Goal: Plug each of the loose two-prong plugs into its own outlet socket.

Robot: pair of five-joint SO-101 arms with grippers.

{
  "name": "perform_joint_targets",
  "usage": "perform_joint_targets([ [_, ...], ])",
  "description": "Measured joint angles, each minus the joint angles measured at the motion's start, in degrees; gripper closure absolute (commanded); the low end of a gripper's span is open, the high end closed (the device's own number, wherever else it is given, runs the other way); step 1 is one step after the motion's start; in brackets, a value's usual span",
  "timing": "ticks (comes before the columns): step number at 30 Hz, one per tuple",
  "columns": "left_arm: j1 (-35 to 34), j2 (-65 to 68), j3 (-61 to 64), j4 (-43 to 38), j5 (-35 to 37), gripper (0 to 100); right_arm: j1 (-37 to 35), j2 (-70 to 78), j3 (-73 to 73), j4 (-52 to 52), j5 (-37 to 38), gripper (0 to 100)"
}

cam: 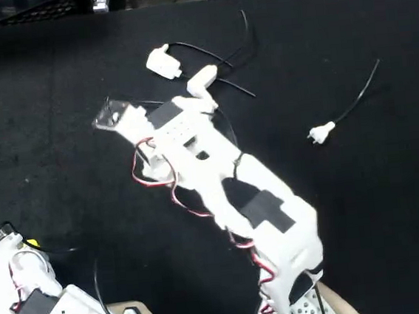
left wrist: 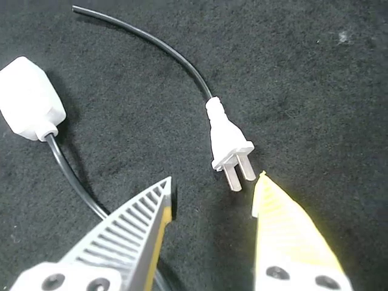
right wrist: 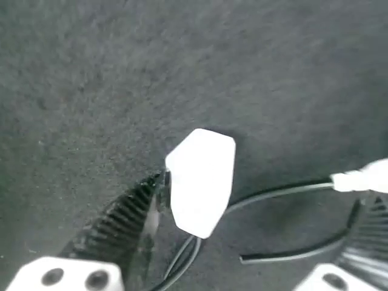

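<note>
In the left wrist view a white two-prong plug (left wrist: 229, 142) lies on the black cloth, its prongs pointing at my left gripper (left wrist: 214, 182). That gripper is open, and the prongs sit just ahead of the gap between its fingertips. A white socket (left wrist: 27, 100) on a black cable lies off to one side. My right gripper (right wrist: 262, 193) is open, and a white socket (right wrist: 200, 179) lies between its black fingers (right wrist: 136, 206), close against this one. In the high view another loose plug (cam: 322, 133) lies at the right on a thin cable.
The long white arm (cam: 218, 171) stretches from the near edge to a socket (cam: 162, 61) and tangled black cables (cam: 222, 55) at the far middle. A second arm (cam: 29, 293) sits folded at the near left corner. Black cloth covers the table.
</note>
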Motion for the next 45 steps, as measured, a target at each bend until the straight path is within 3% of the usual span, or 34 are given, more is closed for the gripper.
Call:
perform_joint_targets([
  [10,0.00,0.00,0.00,0.00,0.00,78,7.47,-6.15,0.88,0.09,0.09,55.4],
  [23,0.00,0.00,0.00,0.00,0.00,78,6.33,-2.99,8.18,-4.13,0.35,55.4],
  [37,0.00,0.00,0.00,0.00,0.00,78,-6.95,-1.23,12.04,-6.33,-3.34,55.4],
  [45,0.00,0.00,0.00,0.00,0.00,78,-6.59,-1.67,11.69,-4.13,-3.52,55.4],
])
